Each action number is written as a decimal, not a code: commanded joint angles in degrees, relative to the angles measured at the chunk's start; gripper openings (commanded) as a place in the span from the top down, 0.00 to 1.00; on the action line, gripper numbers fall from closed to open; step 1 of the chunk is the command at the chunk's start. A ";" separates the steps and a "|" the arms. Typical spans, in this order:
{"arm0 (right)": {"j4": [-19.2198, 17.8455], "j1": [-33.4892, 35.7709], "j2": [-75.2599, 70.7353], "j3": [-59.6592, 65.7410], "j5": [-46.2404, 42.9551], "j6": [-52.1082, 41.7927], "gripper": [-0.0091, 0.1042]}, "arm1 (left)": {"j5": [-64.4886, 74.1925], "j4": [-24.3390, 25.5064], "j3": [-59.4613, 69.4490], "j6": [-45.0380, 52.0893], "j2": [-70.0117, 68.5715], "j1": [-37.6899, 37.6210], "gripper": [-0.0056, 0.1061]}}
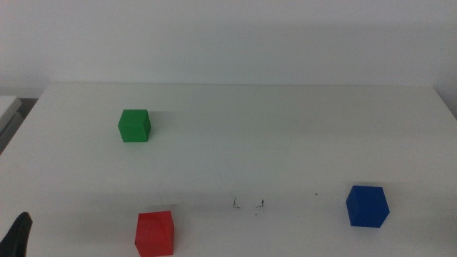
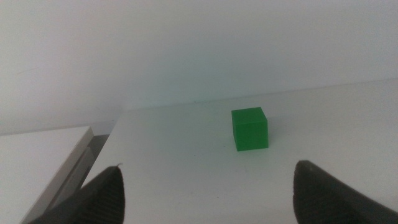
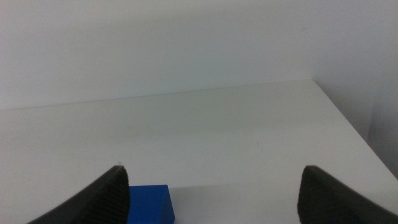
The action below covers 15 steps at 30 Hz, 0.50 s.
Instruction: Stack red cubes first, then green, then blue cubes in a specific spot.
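White table; green cube ahead of spread left claw; right claw spread, empty.

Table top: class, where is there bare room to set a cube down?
The wide middle of the table, bordered by green cube, red cube and blue cube, is bare. Nowhere is crowded; the three cubes stand far apart.

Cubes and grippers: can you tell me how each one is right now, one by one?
red cube: flat on the table, near front edge, alone, not stacked.
green cube: flat on the table, far left, alone.
blue cube: flat on the table, right side, alone.
left gripper: open, empty, facing the green cube.
right gripper: open, empty, blue cube just ahead by one jaw.
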 commanded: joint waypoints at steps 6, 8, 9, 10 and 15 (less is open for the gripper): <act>-0.82 -0.22 -0.29 0.22 -0.66 -0.40 0.17 | -1.62 -1.43 -0.01 -0.06 -0.23 -0.03 0.14; -0.82 -0.22 -0.29 0.22 -0.66 -0.40 0.17 | -1.62 -3.28 -0.01 -0.06 -0.23 -0.03 0.14; -0.82 -0.22 -0.29 0.22 -0.66 -0.40 0.17 | -1.62 -4.43 -0.01 -0.06 -0.23 -0.03 0.14; -0.82 -0.22 -0.29 0.22 -0.66 -0.40 0.17 | -1.62 -5.15 -0.01 -0.06 -0.23 -0.03 0.14; -0.82 -0.22 -0.29 0.22 -0.66 -0.40 0.17 | -1.62 -5.32 -0.01 -0.06 -0.23 -0.03 0.14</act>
